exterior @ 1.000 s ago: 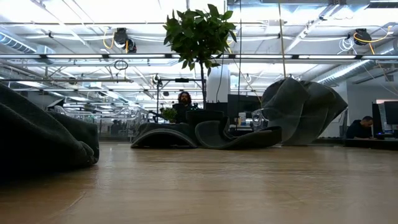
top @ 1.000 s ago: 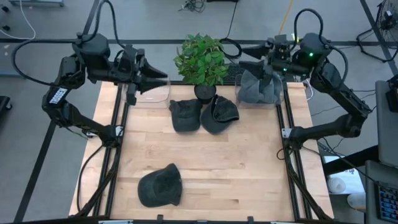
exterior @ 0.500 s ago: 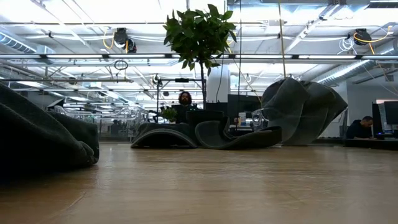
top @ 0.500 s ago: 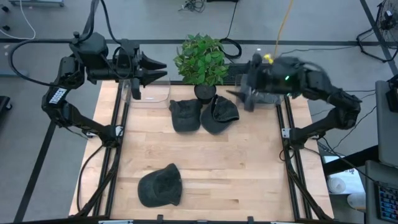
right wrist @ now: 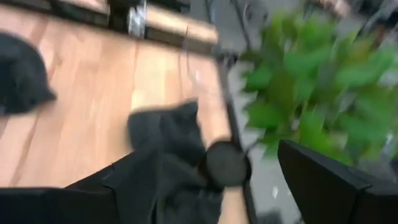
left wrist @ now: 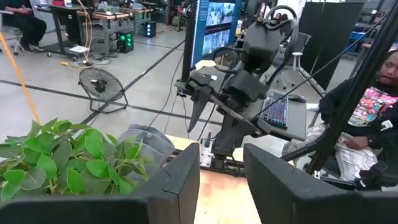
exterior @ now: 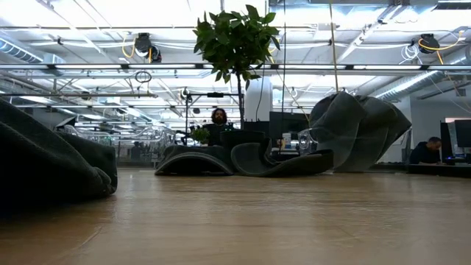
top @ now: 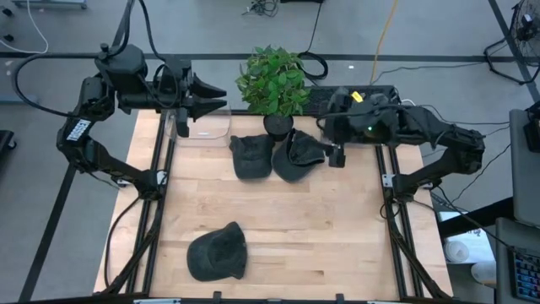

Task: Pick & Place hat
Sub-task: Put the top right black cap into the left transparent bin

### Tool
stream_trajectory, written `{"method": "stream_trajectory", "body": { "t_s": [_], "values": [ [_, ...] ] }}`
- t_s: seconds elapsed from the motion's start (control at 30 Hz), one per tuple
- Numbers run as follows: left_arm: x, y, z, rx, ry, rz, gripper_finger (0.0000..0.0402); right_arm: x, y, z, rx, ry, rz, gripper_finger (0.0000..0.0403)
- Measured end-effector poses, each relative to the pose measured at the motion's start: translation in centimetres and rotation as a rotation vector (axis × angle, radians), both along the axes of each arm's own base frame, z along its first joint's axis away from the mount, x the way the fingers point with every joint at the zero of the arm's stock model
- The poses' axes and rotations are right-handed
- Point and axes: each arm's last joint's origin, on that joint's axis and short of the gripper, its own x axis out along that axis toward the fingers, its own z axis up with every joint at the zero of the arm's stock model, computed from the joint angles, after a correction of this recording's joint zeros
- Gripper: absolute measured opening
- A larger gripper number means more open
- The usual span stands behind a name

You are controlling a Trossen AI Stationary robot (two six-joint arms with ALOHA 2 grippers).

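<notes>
Seen from above, the table (top: 278, 228) holds three dark hats: one hat (top: 218, 252) near the front edge, left of centre, and two at the back, a left hat (top: 251, 155) and a right hat (top: 297, 155) touching each other just in front of the potted plant (top: 272, 82). Left gripper (top: 221, 97): raised over the back-left corner beside a clear container (top: 207, 128), pointing toward the plant, fingers parted and holding nothing. Right gripper (top: 331, 149): at the back right, just beside the right hat, fingers spread wide with nothing between them. From the low view, the tabletop (exterior: 257, 221) runs back to the two rear hats (exterior: 243, 160) lying side by side beneath the plant (exterior: 235, 37); a large grey fabric shape (exterior: 357, 129) stands to their right, the near hat (exterior: 51, 165) fills the left edge, and no gripper shows; a person (exterior: 218, 118) sits behind the plant and another person (exterior: 429, 151) at the far right. Left wrist view: two dark fingers (left wrist: 177, 183) stand apart and empty, green leaves (left wrist: 68, 155) to one side, the other arm (left wrist: 245, 81) beyond, and a seated person (left wrist: 373, 106) at the edge. Right wrist view, blurred: wide-set fingers (right wrist: 323, 180) frame a dark hat (right wrist: 177, 134) on the wood, another hat (right wrist: 22, 71) farther off, and foliage (right wrist: 311, 68) beside them.
</notes>
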Motion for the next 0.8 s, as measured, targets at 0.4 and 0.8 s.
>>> {"method": "stream_trajectory", "body": {
  "t_s": [0.4,0.8],
  "values": [
    [0.0,0.0,0.0,0.0,0.0,-0.002,0.0131,3.0,-0.2,-5.4,0.006,0.493,0.008,0.0306],
    [-0.1,0.0,-0.5,-0.018,0.05,-0.002,0.0131,5.9,0.3,-13.1,-0.066,0.74,0.125,0.0305]
  ]
}}
